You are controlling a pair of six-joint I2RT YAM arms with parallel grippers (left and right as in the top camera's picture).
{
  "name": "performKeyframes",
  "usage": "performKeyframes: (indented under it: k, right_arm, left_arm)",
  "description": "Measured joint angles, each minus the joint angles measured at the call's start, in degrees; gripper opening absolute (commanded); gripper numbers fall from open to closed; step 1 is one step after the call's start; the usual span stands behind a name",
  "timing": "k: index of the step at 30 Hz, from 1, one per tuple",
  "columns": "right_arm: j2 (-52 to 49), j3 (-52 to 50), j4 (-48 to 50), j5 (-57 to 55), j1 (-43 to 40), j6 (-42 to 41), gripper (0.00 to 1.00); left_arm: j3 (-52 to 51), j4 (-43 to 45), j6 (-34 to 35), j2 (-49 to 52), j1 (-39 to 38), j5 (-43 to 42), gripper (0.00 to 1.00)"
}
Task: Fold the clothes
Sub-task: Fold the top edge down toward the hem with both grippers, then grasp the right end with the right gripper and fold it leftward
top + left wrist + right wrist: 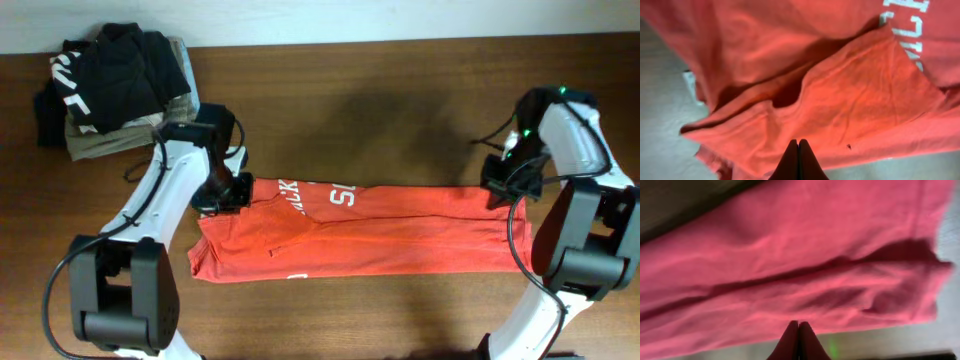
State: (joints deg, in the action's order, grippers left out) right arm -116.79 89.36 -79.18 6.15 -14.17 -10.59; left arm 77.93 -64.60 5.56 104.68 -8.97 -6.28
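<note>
Shirt: red-orange cotton T-shirt point(370, 235), long folded band.
Left claw point(798, 145): pressed together, cloth just beneath; pinch unclear.
Right claw point(799, 326): same, moving above the cloth.

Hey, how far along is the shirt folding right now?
Done: the T-shirt lies as a long band across the table, seemingly folded once lengthwise. In hand: left claw and right claw are shut at its far corners; a pinch isn't certain. Left: the crosswise folds into a compact stack.
</note>
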Motion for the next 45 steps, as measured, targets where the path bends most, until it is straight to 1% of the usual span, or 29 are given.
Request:
performKeyframes:
  k: [2,3,4,6,10,13,14,16,17,19,20,21,22,23,24,25,26,27,29,31,35,37,39,40,41,42,45]
  right_arm:
    - [0.13,-5.73,4.81,0.13,-0.26,-1.05,0.05]
    - [0.11,-9.57,6.73,0.22,-0.42,-1.51,0.06]
    - [0.39,-12.52,11.06,0.44,-0.63,-1.62,0.08]
    - [1.18,-16.02,13.46,1.81,-2.03,-2.73,0.11]
    - [1.57,-16.52,14.32,3.19,-2.58,-3.19,0.12]
    - [1.64,-16.59,14.69,3.69,-2.56,-3.43,0.20]
    - [1.73,-16.68,14.84,3.87,-2.34,-3.08,0.22]
    - [2.45,-16.96,17.00,3.19,0.79,-3.37,0.22]
    - [2.78,-16.94,18.47,3.02,3.02,-3.37,0.22]
    - [2.58,-15.61,19.87,2.97,6.23,-4.48,0.23]
    - [1.73,-13.29,17.86,2.91,6.45,-4.52,0.25]
    - [0.70,-8.66,13.79,2.27,5.64,-4.63,0.41]
    - [0.33,-4.55,9.77,1.90,4.81,-4.39,0.54]
    - [0.11,2.34,5.90,1.60,2.89,-4.22,0.77]
    - [0.22,7.72,4.39,1.38,0.50,-3.78,0.85]
    - [0.22,10.86,3.04,1.27,-2.80,-2.38,0.91]
    - [0.22,11.58,2.64,0.85,-7.30,-0.46,0.95]
    - [0.22,11.50,2.67,0.79,-9.60,0.76,0.96]
    - [0.15,9.51,4.20,1.73,-12.59,2.95,0.96]
    - [-0.70,3.89,7.02,4.50,-14.21,4.90,0.96]
    - [-1.25,-7.89,15.98,7.80,-13.53,6.54,0.96]
    - [0.31,-11.72,17.97,11.37,-13.55,8.70,0.95]
    - [2.12,-14.73,19.63,15.28,-13.55,10.93,0.67]
    - [2.32,-15.89,20.50,17.11,-13.44,11.47,0.30]
    - [2.51,-17.81,21.33,19.39,-12.72,11.61,0.04]
    - [1.79,-18.95,21.53,20.94,-11.63,11.21,0.04]
    - [1.22,-19.06,21.84,21.97,-10.64,6.16,0.04]
  left_arm:
    - [-3.54,2.67,0.00,0.00,0.09,-0.63,0.01]
    - [-6.95,4.85,0.02,0.11,0.11,-0.83,0.00]
    - [-8.44,5.86,0.07,0.22,0.28,-0.94,0.01]
    - [-12.57,9.75,0.31,0.96,4.33,-1.92,0.01]
    - [-15.96,14.23,0.72,0.96,13.77,-6.64,0.01]
    - [-17.55,16.63,1.18,0.85,17.40,-11.61,0.00]
    - [-17.86,17.70,2.49,0.85,19.76,-12.70,0.01]
    - [-18.08,18.34,3.08,0.85,22.47,-13.44,0.00]
    - [-18.12,18.34,3.30,0.85,25.99,-13.49,0.01]
    - [-18.16,18.27,3.93,0.85,30.67,-13.05,0.00]
    - [-18.18,18.32,4.37,0.92,33.18,-11.58,0.01]
    - [-18.01,17.42,4.63,0.90,35.76,-10.16,0.02]
    - [-17.79,16.72,4.61,0.90,36.28,-9.33,0.09]
    - [-16.11,13.84,4.55,0.87,36.37,-8.63,0.20]
    - [-12.59,11.19,4.24,0.46,36.09,-8.22,0.26]
    - [-9.81,8.28,3.48,-0.07,35.54,-8.09,0.33]
    - [-6.01,5.18,2.64,-2.40,33.90,-7.96,0.86]
    - [-4.31,4.28,2.10,-4.42,32.22,-8.04,0.99]
    - [-3.69,4.09,1.68,-7.43,28.72,-8.07,0.99]
    - [-3.67,3.91,1.70,-7.63,26.60,-8.04,0.99]
    - [-3.65,4.02,1.70,-7.63,26.12,-8.00,0.99]
    - [-3.65,4.15,1.70,-7.63,26.08,-8.02,0.99]
    - [-3.65,4.22,1.70,-7.63,26.05,-8.02,0.99]
    - [-3.65,4.20,1.70,-7.63,26.05,-8.02,0.99]
    - [-3.65,4.20,1.70,-7.63,26.08,-8.00,0.99]
    - [-3.65,4.22,1.70,-7.63,26.05,-8.00,0.99]
    - [-3.65,4.20,1.70,-7.63,26.05,-8.02,0.99]
